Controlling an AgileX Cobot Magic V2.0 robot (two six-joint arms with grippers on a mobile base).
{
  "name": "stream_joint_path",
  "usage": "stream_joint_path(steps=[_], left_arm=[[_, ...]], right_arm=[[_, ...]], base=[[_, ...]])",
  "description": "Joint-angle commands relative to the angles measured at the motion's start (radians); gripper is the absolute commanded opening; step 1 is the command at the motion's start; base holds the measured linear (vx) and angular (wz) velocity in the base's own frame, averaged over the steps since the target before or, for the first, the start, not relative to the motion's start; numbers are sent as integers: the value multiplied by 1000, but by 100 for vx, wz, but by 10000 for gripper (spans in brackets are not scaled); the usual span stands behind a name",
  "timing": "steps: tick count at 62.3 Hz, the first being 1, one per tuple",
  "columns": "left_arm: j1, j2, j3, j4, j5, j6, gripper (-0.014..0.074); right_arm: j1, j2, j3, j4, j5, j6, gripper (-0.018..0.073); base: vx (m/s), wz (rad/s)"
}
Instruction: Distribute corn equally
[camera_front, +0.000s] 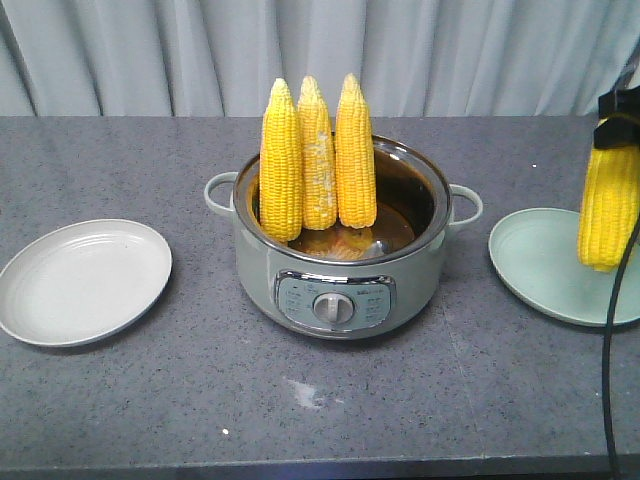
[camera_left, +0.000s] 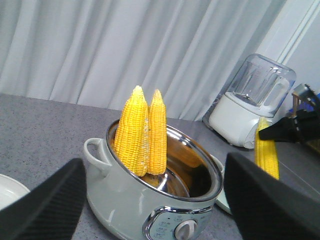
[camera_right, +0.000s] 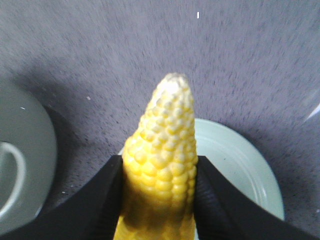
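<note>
A white plate (camera_front: 85, 282) is noted on the grey counter (camera_front: 200, 400), low and to the left of the left claw (camera_left: 155, 167). That claw is recorded with its fingers (camera_left: 45, 205) set wide apart and nothing held between them. Directly ahead of it and lower down, a pot (camera_front: 340, 285) is found. Three cobs (camera_front: 281, 160) are stood in it side by side, long axes near vertical, tapered tips up and butts down inside. The middle cob (camera_front: 318, 165) is marked with whitish patches. The lower parts of the cobs are screened from the left claw by the pot wall. A blender (camera_left: 255, 100) is seen beyond the pot, to the right of the left claw. A pale green plate (camera_front: 540, 270) is placed below the right claw (camera_right: 162, 200), which is clamped on the fourth cob (camera_front: 608, 205). This cob is held with its long axis vertical and its tapered tip pointing up, over the plate. Contact with the plate cannot be determined. A black cable (camera_front: 608, 370) is hung beneath the right claw, across the plate's near edge.
</note>
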Motion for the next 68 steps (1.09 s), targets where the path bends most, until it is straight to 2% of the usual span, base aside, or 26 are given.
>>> stream_joint_path(steps=[1, 19, 29, 37, 54, 60, 68], left_arm=[[-1, 9, -33, -41, -31, 4, 554], [-1, 9, -33, -40, -31, 4, 554], [-1, 9, -33, -39, -31, 4, 554], [-1, 9, -33, -39, -31, 4, 554], [-1, 9, -33, -39, -31, 4, 554], [-1, 9, -33, -39, -30, 4, 554], [-1, 9, -33, -42, -30, 4, 554]], right_arm=[[-8, 19, -26, 18, -52, -7, -2], [-8, 117, -26, 17, -38, -30, 13], [-8, 128, -26, 14, -34, -52, 70], [-8, 128, -26, 12, -38, -61, 156], [-8, 128, -26, -9, -37, -56, 455], [-8, 128, -26, -32, -31, -49, 505], [-8, 125, -28, -30, -22, -11, 508]], base=[[0, 0], [0, 0], [0, 0], [0, 0], [0, 0], [0, 0], [0, 0]])
